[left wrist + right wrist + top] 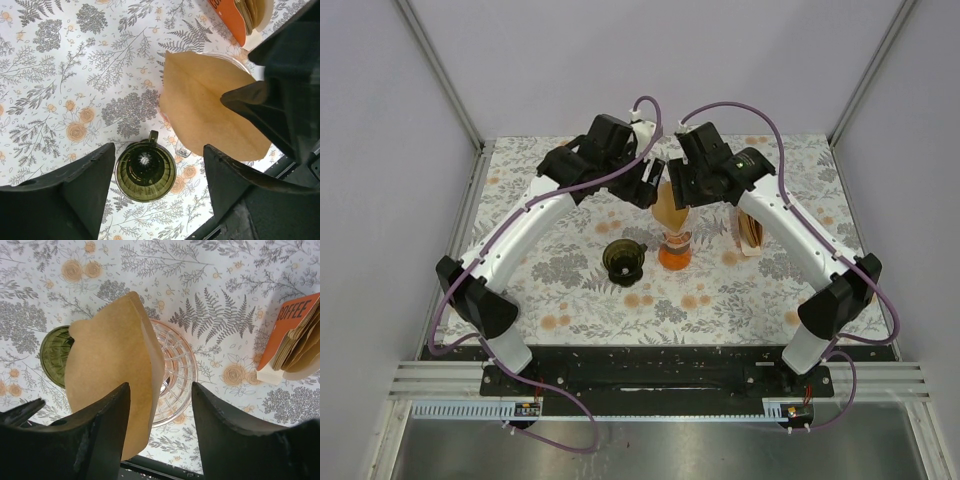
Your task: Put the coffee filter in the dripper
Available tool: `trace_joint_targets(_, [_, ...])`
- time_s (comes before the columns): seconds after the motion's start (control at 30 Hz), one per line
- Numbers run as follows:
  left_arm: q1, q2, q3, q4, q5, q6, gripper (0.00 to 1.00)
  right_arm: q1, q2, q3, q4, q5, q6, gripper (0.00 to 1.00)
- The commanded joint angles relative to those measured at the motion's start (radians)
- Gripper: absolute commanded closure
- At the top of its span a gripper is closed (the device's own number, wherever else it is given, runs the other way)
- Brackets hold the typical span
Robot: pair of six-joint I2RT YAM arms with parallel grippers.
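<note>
As it stands upright, the coffee filter [107,370] looks tan, creased.

The word "COFFEE" is printed on the orange filter pack [287,332].

Left arm [535,225] is rising from its base at the near left edge and leaning forward and inward, elbow out to the left, wrist bent toward table centre. Right arm [790,225] is mirroring it from the near right edge, elbow out to the right. The two wrists are meeting almost head to head over the middle of the table, close together but apart.

Left gripper [157,147] is pointing down, its two fingers [75,190] standing wide apart. Right gripper [160,385] is also pointing down, jaws parted by a clear gap, narrower than the left's. Two right fingertips are showing at the right side of the left wrist view.
</note>
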Motion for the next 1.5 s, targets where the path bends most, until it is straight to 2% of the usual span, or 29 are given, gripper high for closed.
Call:
trace_joint_targets(0.0, [0.029,-0.046,0.045,0.034,0.022,0.016,0.25,-0.003,-0.052,0.104,0.014,-0.027,-0.059,0.38])
trace_joint_targets(0.07, [0.046,-0.056,0.042,0.034,0.033,0.025,0.20,-0.003,-0.058,0.139,-0.004,-0.010,-0.083,0.35])
trace_joint_targets(0.17, [0.070,-0.071,0.029,0.035,0.060,0.040,0.04,-0.003,-0.081,0.168,-0.011,0.011,-0.123,0.32])
trace_joint_targets(0.27, [0.098,-0.097,-0.004,0.050,0.079,0.053,0.01,-0.003,-0.098,0.199,0.018,-0.060,-0.177,0.32])
trace_joint_targets(0.3, [0.109,-0.106,-0.014,0.057,0.077,0.057,0.01,0.000,-0.104,0.204,0.040,-0.102,-0.192,0.38])
trace_joint_targets(0.4, [0.139,-0.132,-0.043,0.069,0.079,0.059,0.01,0.021,-0.107,0.192,0.104,-0.264,-0.241,0.76])
trace_joint_targets(0.47, [0.167,-0.146,-0.063,0.081,0.088,0.056,0.01,0.046,-0.081,0.195,0.108,-0.312,-0.287,0.89])
trace_joint_targets(0.53, [0.188,-0.158,-0.084,0.090,0.100,0.050,0.01,0.068,-0.028,0.228,0.060,-0.253,-0.298,0.99])
trace_joint_targets(0.7, [0.215,-0.183,-0.149,0.123,0.126,0.037,0.01,0.069,0.117,0.311,-0.105,0.000,-0.271,1.00])
trace_joint_targets(0.83, [0.213,-0.183,-0.182,0.149,0.167,-0.007,0.01,0.069,0.141,0.279,-0.124,0.074,-0.235,1.00])
trace_joint_targets(1.0, [0.213,-0.155,-0.201,0.176,0.252,-0.078,0.01,0.068,0.140,0.178,-0.072,0.033,-0.219,1.00])
trace_joint_targets(1.17, [0.213,-0.132,-0.241,0.218,0.394,-0.168,0.01,0.069,0.137,0.064,0.015,-0.012,-0.182,1.00])
trace_joint_targets(1.47, [0.198,-0.082,-0.290,0.259,0.433,-0.254,0.09,0.069,0.195,0.037,0.046,-0.015,-0.139,1.00])
